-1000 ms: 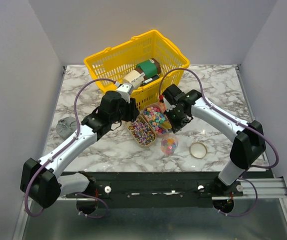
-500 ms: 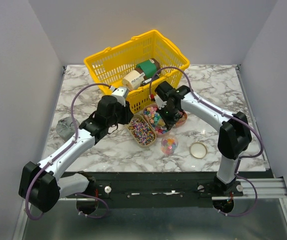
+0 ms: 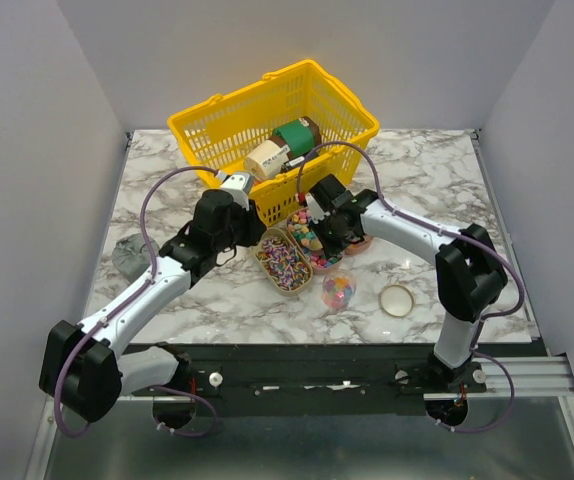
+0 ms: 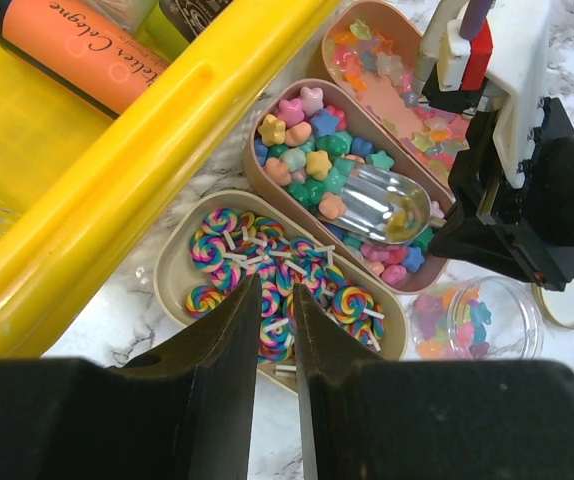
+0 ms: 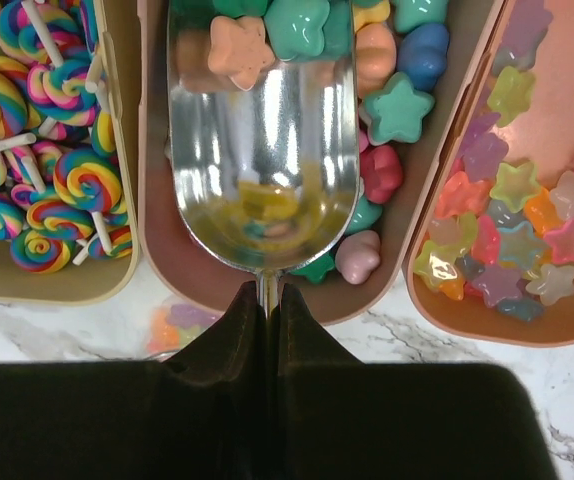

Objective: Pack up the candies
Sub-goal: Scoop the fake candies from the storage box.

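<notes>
Since the table carries the basket at the rear, the three trays sit just in front of it, within reach of both arms. The jar stands open nearby, probably to receive loads. The right gripper is clenched on the scoop handle, bowl lowered into the middle tray. The left gripper hovers over the lollipop tray, jaws narrowly parted, empty. The candies fill the trays; some are in the jar, and one sits at the scoop's lip.
</notes>
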`<action>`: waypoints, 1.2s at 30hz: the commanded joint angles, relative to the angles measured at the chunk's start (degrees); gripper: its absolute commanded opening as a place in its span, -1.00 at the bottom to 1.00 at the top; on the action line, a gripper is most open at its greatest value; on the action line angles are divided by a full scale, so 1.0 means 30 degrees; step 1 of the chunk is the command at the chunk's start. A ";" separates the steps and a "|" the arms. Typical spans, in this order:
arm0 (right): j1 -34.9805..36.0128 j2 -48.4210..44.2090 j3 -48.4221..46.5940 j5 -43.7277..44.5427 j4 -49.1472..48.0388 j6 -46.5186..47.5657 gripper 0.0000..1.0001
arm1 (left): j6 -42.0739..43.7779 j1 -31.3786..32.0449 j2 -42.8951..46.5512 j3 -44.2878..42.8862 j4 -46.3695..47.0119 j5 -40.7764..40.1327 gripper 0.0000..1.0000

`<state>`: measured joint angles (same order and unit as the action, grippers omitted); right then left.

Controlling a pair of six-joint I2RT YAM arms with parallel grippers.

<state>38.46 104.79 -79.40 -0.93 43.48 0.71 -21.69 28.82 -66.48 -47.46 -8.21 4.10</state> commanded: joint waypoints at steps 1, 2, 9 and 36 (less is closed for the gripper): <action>-0.0046 -0.0331 0.1006 0.1481 -0.1750 -0.0031 -0.99 | -0.0532 -0.0085 -0.0048 -0.0469 0.0275 -0.0369 -0.38; -0.0017 -0.0447 0.1064 0.1394 -0.1867 -0.0003 -0.99 | -0.0562 -0.0085 0.0010 -0.0439 0.0304 -0.0341 -0.38; -0.0046 -0.1941 0.2206 0.1364 -0.3184 0.0465 -0.99 | -0.0212 -0.0085 0.0333 -0.0351 0.0304 -0.0457 -0.06; -0.0046 -0.3495 0.3673 0.0896 -0.2343 0.1111 -0.99 | -0.0005 -0.0085 0.0860 0.0469 0.0744 -0.1864 0.98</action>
<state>38.54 93.65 -65.39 1.52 30.76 3.55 -22.15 28.86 -65.01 -46.87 -7.60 1.10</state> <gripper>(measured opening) 0.147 0.987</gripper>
